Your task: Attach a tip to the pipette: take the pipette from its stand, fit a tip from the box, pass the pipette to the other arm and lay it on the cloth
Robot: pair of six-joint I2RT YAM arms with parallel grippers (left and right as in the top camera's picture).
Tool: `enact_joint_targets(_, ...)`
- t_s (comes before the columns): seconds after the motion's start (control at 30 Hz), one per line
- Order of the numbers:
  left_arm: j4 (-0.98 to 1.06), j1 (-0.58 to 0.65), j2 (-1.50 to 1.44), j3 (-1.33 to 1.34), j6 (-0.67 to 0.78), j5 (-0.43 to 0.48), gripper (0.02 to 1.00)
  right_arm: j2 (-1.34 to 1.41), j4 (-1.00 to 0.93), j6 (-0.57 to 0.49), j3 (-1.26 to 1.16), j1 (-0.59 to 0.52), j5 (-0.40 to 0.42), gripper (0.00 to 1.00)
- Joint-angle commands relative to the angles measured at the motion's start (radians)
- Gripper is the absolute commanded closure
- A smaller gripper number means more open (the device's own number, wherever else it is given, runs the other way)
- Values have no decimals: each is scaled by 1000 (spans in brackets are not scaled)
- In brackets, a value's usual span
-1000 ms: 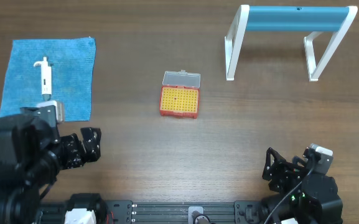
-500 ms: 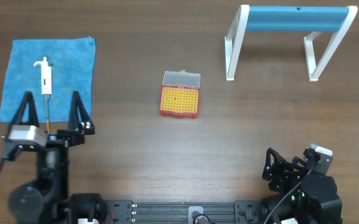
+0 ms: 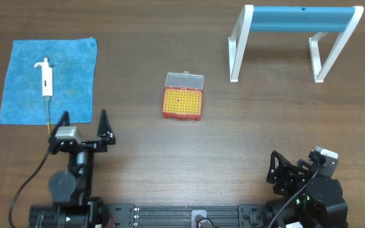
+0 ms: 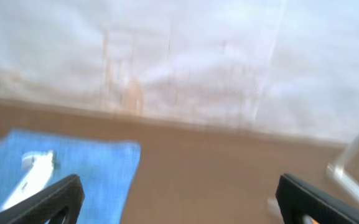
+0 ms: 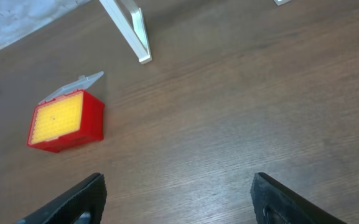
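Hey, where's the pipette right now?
In the top view the pipette lies on the blue cloth at far left, well left of the tip box and just beyond the open left gripper.

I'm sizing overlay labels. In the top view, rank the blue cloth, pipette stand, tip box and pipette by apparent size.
Largest: pipette stand and blue cloth, a near tie; the stand spans wider but rises nearer the camera, so unranked.
Next: tip box.
Smallest: pipette.

Blue cloth [image 3: 74,69], white pipette [image 3: 45,81] with yellowish tip [image 3: 47,116], red tip box [image 3: 183,104] with yellow dotted top, white-legged stand [image 3: 299,19] with blue bar, brown wood-grain desk [image 3: 188,158].
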Motion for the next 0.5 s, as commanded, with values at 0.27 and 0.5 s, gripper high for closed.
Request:
enact_joint_targets(0.27, -93, 0, -10, -8, 8, -8, 20, -7, 4, 11, 0, -2, 16, 233)
enact_joint_targets(0.5, -93, 0, -10, -8, 8, -7, 23, -7, 4, 11, 0, -2, 16, 235)
